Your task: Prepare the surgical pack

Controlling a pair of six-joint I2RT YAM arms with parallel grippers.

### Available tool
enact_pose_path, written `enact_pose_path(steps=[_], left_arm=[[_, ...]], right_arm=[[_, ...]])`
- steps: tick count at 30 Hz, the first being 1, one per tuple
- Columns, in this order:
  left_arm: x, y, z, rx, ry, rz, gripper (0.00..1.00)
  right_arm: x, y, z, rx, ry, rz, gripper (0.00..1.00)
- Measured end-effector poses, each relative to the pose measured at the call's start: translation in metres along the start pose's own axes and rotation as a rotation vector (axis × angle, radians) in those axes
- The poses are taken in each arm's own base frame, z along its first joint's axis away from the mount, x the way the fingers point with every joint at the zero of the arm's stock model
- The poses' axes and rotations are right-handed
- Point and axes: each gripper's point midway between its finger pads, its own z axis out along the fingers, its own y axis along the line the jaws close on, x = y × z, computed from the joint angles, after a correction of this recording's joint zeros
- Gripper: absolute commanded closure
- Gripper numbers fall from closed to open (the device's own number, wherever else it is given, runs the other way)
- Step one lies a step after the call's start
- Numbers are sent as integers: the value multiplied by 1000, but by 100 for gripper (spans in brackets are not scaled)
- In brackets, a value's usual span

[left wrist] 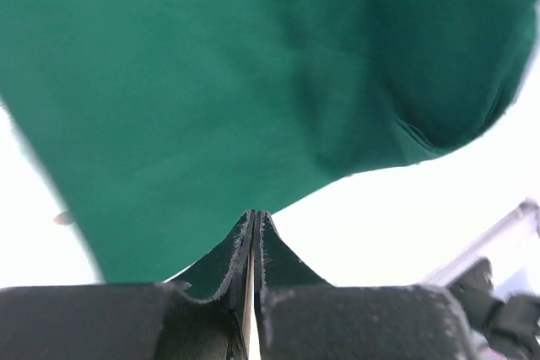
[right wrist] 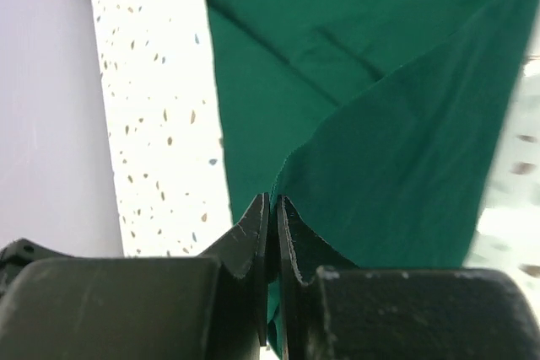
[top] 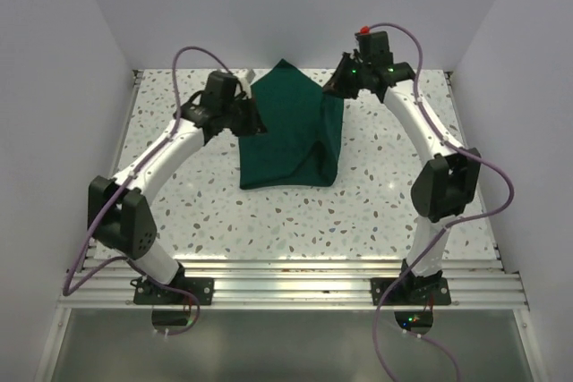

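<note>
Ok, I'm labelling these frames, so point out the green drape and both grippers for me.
green drape (top: 291,136), top external view, middle of the cloth.
left gripper (left wrist: 256,218), left wrist view, between its fingertips, holding nothing.
right gripper (right wrist: 272,204), right wrist view, between its fingertips, pinching the drape's edge.

A: The drape (top: 291,131)?
B: Plain dark green.
A: The table (top: 358,212)?
B: White, with grey and brown speckles.
A: The left arm (top: 161,163) and right arm (top: 425,123)?
B: White with black joints; purple cables (top: 178,78).

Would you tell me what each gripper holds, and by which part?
Only the right gripper grips the dark green drape, by its right edge; the left gripper holds nothing.
</note>
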Motion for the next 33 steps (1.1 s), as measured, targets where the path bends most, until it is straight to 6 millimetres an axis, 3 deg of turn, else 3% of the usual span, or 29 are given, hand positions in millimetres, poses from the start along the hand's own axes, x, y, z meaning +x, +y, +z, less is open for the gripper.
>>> enact_pose_path(steps=[2, 4, 7, 10, 13, 18, 29, 33], left_arm=[[1, 35, -19, -64, -31, -51, 96], [15, 70, -23, -139, -18, -100, 96], [57, 117, -16, -248, 75, -157, 96], [94, 142, -10, -310, 164, -199, 98], [111, 153, -5, -333, 207, -219, 99], [116, 158, -3, -340, 212, -228, 99], [128, 177, -7, -376, 217, -281, 100], [123, 180, -11, -381, 199, -288, 100]], right_arm=[[12, 22, 14, -24, 24, -22, 100], [25, 42, 30, -46, 49, -45, 100], [47, 73, 54, -79, 85, -77, 100], [69, 102, 76, -116, 118, -106, 100], [91, 119, 91, -137, 150, -125, 100], [124, 127, 104, -135, 209, -130, 100], [150, 124, 126, -121, 253, -113, 100], [162, 125, 137, -120, 270, -112, 100]])
